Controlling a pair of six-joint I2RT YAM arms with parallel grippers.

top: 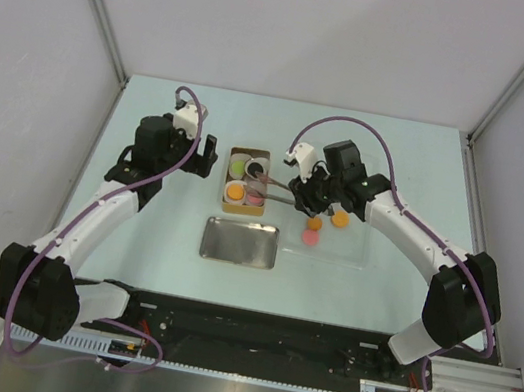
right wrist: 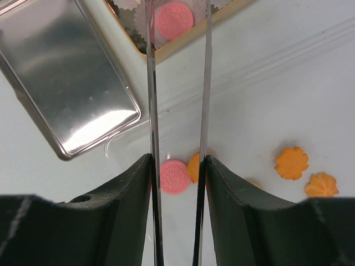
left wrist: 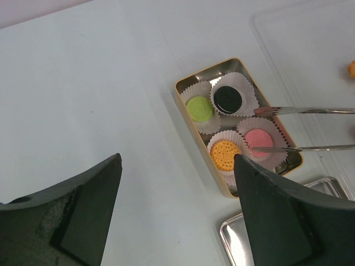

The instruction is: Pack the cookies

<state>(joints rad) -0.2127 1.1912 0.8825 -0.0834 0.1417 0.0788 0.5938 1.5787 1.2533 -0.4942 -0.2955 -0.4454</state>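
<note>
Cookies [left wrist: 224, 154]: green, black, orange and pink discs, each in paper cup [left wrist: 244, 83] inside tin [left wrist: 208, 69]. More pink and orange ones loose on clear tray [top: 349, 247].

Right gripper [right wrist: 178, 160] clamped on tweezers [right wrist: 151, 111], tips either side of pink cookie [left wrist: 258, 138] in tin.

Left gripper [left wrist: 177, 160] has fingers apart, empty.

One loose orange cookie [right wrist: 194, 166] half hidden behind finger.

Overhead view and 2 wrist close-ups share the tin [top: 228, 178].
</note>
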